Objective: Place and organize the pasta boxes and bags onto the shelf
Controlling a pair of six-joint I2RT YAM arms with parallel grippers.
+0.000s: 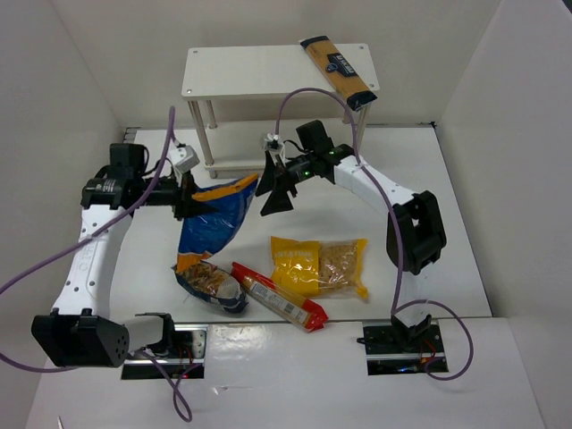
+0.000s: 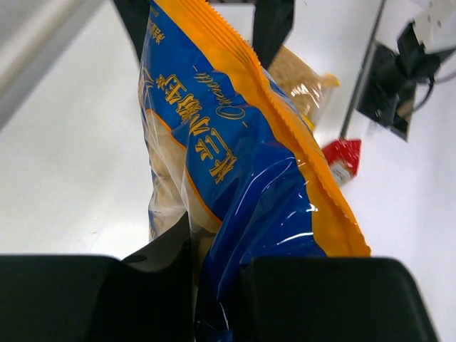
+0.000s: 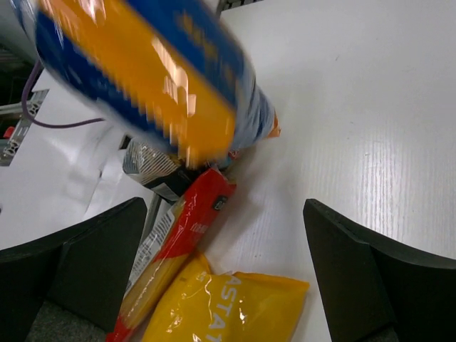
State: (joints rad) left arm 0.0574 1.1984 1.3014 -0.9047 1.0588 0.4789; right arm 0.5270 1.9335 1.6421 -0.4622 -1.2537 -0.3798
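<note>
My left gripper (image 1: 195, 204) is shut on the blue-and-orange bag (image 1: 214, 219) and holds it off the table; the bag fills the left wrist view (image 2: 242, 149). My right gripper (image 1: 277, 192) is open and empty, just right of that bag, above the table. The yellow bag with a clear window (image 1: 317, 265), the long red packet (image 1: 281, 297) and the dark-blue clear bag (image 1: 211, 284) lie on the table. The long tan-and-navy packet (image 1: 340, 71) lies on the top right end of the white shelf (image 1: 241, 76). In the right wrist view the blue-and-orange bag (image 3: 142, 78) is blurred above the red packet (image 3: 182, 235).
White walls close in the table at left, back and right. The shelf's lower board (image 1: 237, 161) sits just behind both grippers. Purple cables (image 1: 313, 94) loop over each arm.
</note>
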